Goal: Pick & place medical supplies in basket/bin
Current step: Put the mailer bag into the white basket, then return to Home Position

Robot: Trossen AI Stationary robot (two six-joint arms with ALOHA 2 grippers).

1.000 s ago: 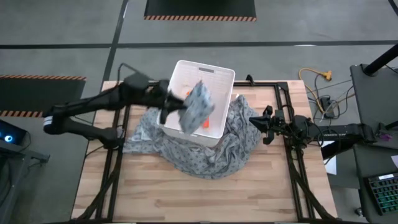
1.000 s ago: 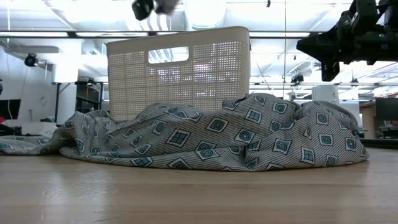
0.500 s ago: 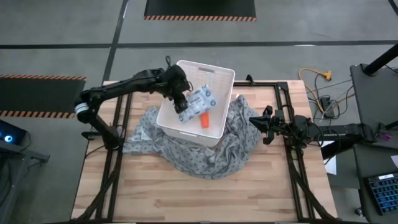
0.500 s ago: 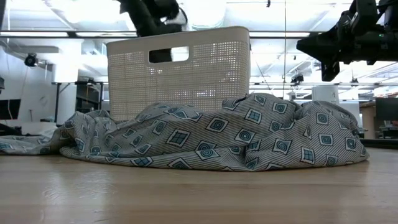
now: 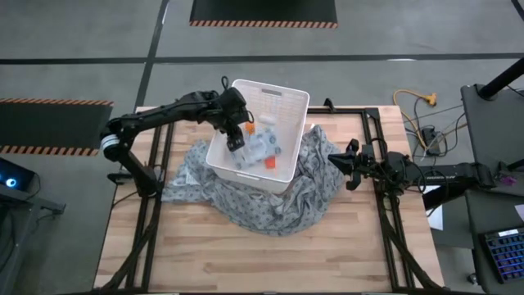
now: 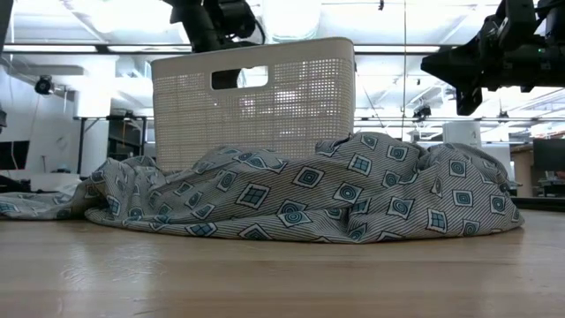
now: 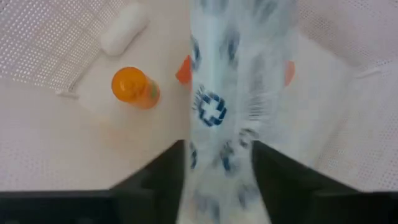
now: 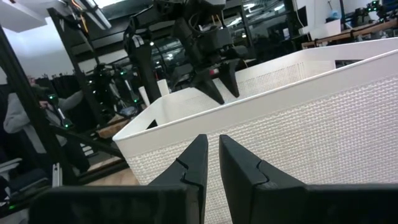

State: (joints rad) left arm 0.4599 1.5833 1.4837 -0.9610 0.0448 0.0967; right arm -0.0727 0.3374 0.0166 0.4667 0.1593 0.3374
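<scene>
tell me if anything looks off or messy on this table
The patterned cloth lies crumpled around the white tub rather than flat, bunched against its walls. Inside, the packet looks blurred between the left pincer's open fingers, apparently dropping. Nothing looks spilled or damaged.

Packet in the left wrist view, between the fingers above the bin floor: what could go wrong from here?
1. The packet looks loose between the open left gripper fingers; it may land on the orange bottle and lie tilted.
2. That gripper sits close to the bin wall; pulling out could clip the rim.
3. The bin rests on bunched cloth, so a knock might shift it. The right gripper waits alongside.
</scene>
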